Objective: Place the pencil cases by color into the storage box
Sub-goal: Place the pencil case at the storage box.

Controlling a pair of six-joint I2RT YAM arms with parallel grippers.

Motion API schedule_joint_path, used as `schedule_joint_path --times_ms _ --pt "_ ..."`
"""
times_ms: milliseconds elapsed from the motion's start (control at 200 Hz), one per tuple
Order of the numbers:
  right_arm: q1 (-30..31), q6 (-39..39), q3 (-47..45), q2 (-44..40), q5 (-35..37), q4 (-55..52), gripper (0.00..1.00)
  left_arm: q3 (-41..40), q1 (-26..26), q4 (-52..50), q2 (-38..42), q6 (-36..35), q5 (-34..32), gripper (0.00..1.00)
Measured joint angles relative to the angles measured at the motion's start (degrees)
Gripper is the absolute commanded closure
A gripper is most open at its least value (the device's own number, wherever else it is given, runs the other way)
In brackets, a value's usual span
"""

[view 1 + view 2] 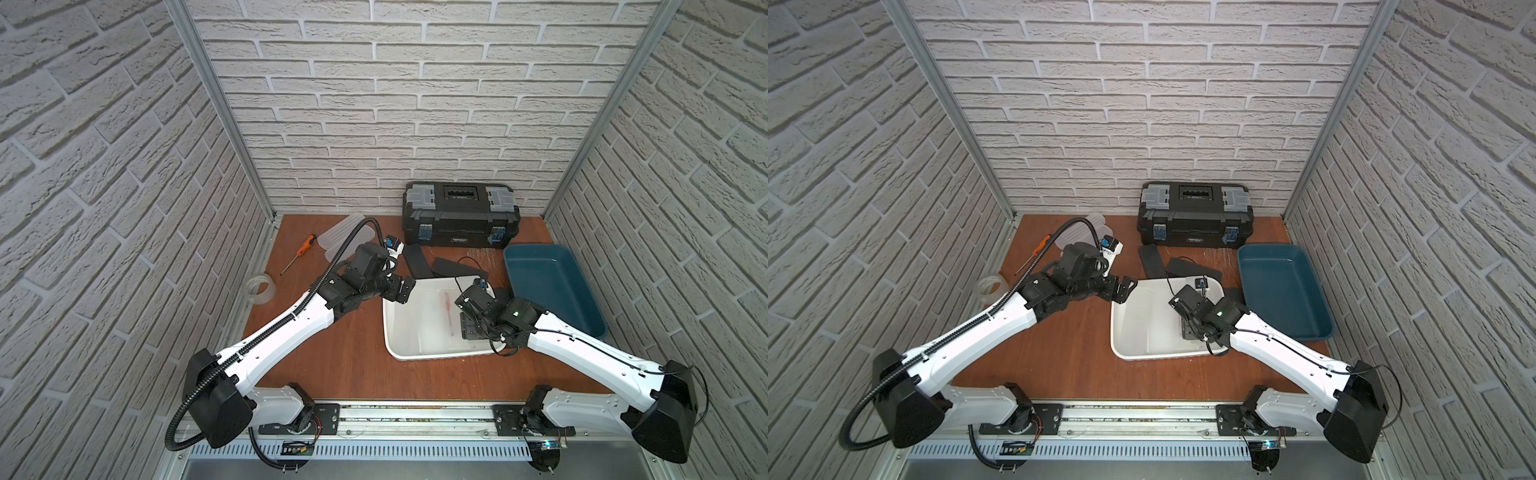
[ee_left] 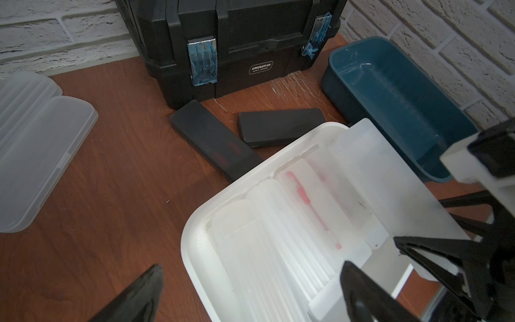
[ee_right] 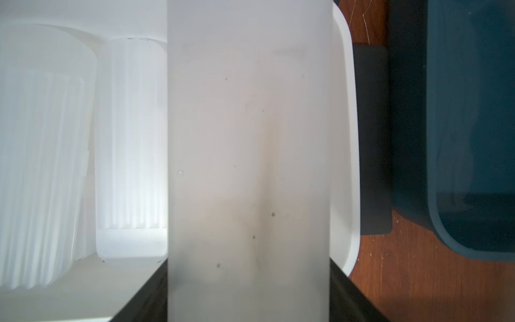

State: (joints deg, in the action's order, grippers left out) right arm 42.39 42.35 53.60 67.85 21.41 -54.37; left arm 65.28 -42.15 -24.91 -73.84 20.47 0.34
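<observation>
My right gripper (image 3: 248, 292) is shut on a frosted white pencil case (image 3: 248, 153), holding it over the right side of the white storage box (image 1: 388, 332). Several frosted and ribbed pencil cases (image 2: 267, 239) lie inside that box, one with a red pen (image 2: 315, 203) in it. My left gripper (image 2: 250, 266) hangs open and holds nothing over the box's far left corner (image 1: 405, 291). Two black pencil cases (image 2: 214, 142) (image 2: 281, 126) lie on the table behind the white box. Two more frosted cases (image 1: 340, 235) rest at the back left.
A teal storage box (image 1: 552, 286) stands empty to the right of the white one. A shut black toolbox (image 1: 459, 214) sits against the back wall. An orange-handled screwdriver (image 1: 299, 251) and a clear tape roll (image 1: 261, 289) lie at the left.
</observation>
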Motion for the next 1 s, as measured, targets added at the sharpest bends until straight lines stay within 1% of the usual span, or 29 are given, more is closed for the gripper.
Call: schedule_joint_path --times_ms 345,530,750,1000 --pt "-4.3 -2.8 -3.5 2.2 -1.9 3.3 0.34 -0.8 0.0 1.4 0.0 -0.6 -0.1 0.02" --pt "-6.3 -4.6 -4.9 3.3 -2.8 5.0 0.34 -1.4 0.0 1.7 0.1 -3.2 0.3 0.02" --pt "-8.3 -6.5 -7.2 3.6 -3.8 7.2 0.34 -5.7 0.0 4.0 4.1 -7.1 2.1 0.02" --pt "-10.0 -8.7 -7.4 5.9 -4.0 8.9 0.34 -6.4 0.0 6.3 5.1 -8.3 2.5 0.02"
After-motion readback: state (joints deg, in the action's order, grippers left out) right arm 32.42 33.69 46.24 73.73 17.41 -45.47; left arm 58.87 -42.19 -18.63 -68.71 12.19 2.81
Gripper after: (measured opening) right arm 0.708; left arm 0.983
